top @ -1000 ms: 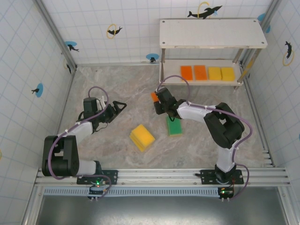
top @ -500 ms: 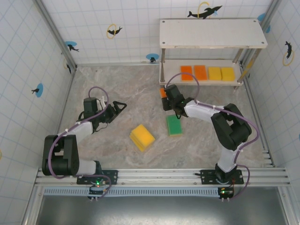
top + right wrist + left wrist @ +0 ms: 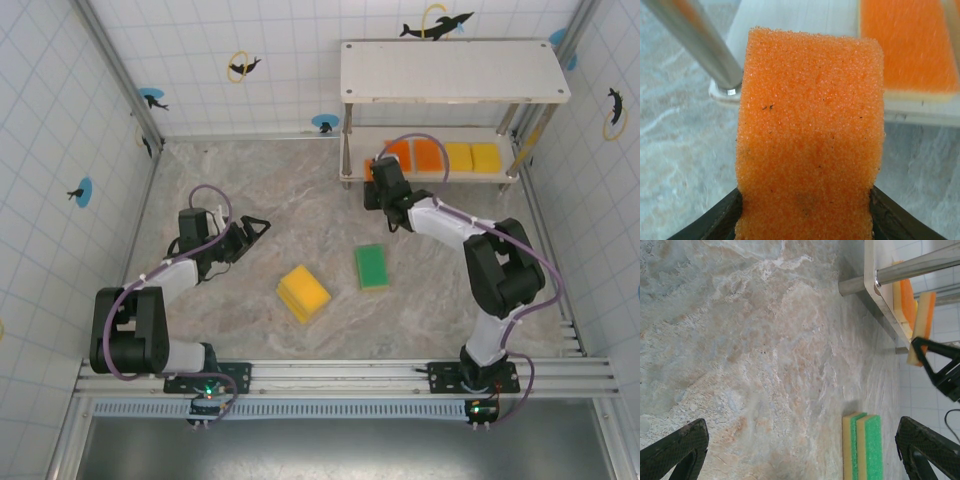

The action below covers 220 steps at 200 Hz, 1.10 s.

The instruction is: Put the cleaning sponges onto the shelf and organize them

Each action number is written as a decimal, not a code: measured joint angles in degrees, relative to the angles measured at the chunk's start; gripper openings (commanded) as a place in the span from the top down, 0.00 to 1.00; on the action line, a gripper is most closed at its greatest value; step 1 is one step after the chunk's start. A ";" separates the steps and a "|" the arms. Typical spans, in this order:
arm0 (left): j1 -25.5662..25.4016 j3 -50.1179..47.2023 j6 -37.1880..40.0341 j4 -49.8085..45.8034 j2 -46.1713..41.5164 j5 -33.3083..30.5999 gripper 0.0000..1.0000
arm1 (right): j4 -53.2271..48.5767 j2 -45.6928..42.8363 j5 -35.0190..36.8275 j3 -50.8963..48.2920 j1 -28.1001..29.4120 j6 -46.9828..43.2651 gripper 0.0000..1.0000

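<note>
My right gripper (image 3: 377, 172) is shut on an orange sponge (image 3: 810, 140), holding it on edge just in front of the left end of the shelf's lower board (image 3: 795, 20), beside a silver leg (image 3: 695, 45). Two orange sponges (image 3: 413, 154) and two yellow ones (image 3: 472, 157) lie in a row on that lower board. The shelf's top board (image 3: 455, 70) is bare. On the table lie two stacked green-faced sponges (image 3: 371, 266) and a yellow stack (image 3: 303, 292). My left gripper (image 3: 258, 226) stands open over the table at the left, nothing between its fingers (image 3: 675, 450).
The table is marbled stone inside tiled walls. In the left wrist view, two green-faced sponges (image 3: 862, 445) lie stacked one on the other, with the shelf's leg (image 3: 910, 270) and my right gripper's held orange sponge (image 3: 920, 325) beyond them.
My right gripper has carried the orange sponge from the middle of the table up and to the right, to the lower board's left end. The left arm has not moved.
</note>
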 measured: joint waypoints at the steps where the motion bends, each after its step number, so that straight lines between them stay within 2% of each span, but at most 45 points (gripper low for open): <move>1: -0.02 0.00 0.00 0.00 0.00 0.00 0.02 | 0.02 0.11 0.02 0.28 -0.04 0.02 0.43; 80: 0.00 -0.02 0.00 0.26 1.01 0.07 0.02 | -1.07 9.20 -0.07 14.23 -1.05 0.22 0.43; 220: -0.02 -1.99 -0.24 5.22 3.67 2.16 0.02 | -7.02 21.53 -0.39 30.40 -3.37 -0.28 0.40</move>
